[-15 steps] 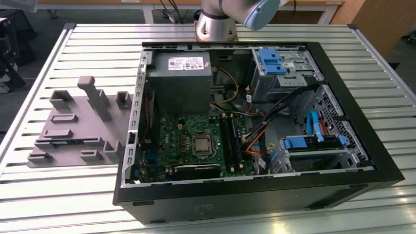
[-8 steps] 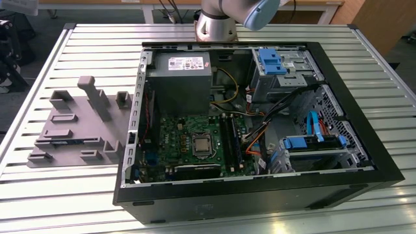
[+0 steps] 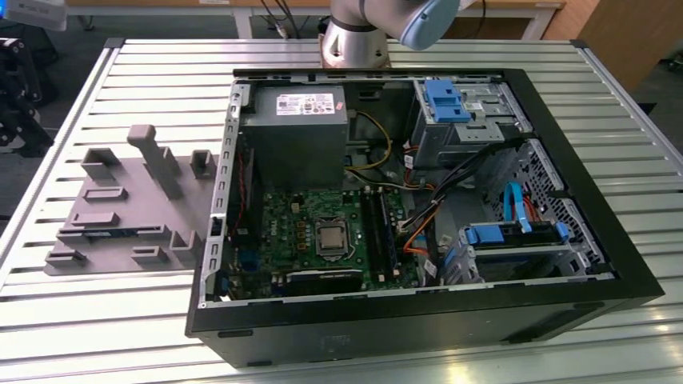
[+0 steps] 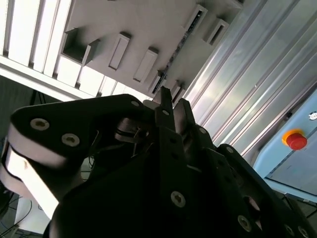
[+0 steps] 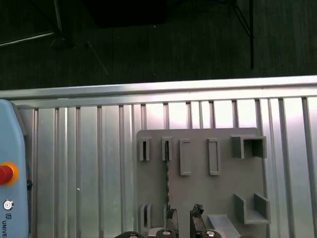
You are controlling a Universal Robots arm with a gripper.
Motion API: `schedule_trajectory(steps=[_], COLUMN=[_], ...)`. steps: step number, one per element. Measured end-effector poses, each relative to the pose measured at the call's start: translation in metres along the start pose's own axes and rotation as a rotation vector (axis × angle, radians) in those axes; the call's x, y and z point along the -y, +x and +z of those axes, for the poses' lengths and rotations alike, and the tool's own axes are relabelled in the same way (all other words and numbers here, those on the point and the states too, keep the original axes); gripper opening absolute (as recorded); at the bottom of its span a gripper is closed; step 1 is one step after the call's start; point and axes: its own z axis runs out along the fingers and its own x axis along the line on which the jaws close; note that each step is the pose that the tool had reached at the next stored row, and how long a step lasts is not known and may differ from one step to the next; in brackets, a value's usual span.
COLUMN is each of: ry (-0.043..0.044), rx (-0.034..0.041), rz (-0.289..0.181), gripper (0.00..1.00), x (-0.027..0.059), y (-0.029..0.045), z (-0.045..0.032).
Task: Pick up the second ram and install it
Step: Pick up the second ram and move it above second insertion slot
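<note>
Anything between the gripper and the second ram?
No. In the first wrist view only bare grey holder plate lies between the gripper and the second ram, which stands on edge there.

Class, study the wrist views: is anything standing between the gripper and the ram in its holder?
Nothing visible does. The ram stands on edge in slots of the grey holder. The open gripper hangs just off one end of it, with only bare holder between them.
</note>
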Motion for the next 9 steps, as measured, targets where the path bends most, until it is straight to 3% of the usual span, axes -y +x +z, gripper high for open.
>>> schedule_trajectory(steps=[2,3,9], ry=[0.0008,0.0013,0.0027], rx=[0.0001,0.0001,-0.0001], rz=[-0.007,-0.010,-0.021], gripper=[0.25,0.32,0.32], x=[-0.0001,-0.0002,-0.0005], y=[0.0009,0.0012,0.0025], z=[0.0021,0.0031,0.0120])
